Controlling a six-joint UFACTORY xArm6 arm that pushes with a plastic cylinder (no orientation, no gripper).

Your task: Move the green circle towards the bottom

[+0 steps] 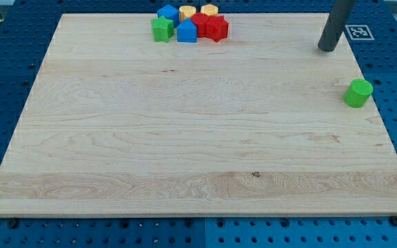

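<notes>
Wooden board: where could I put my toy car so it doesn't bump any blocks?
Nearly all the board is bare: everything below the block cluster at the view's top and left of the green circle. My tip stands above that circle, apart. The cluster is crowded.

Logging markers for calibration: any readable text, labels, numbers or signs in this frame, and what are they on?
No readable words, numbers or brands.
Only sign: a black-and-white square fiducial marker at the board's top right corner, just right of my rod; it bears a pattern, no text.
Blocks, including the green circle, show no labels.
My tip stands above and left of the green circle, apart from it.
</notes>
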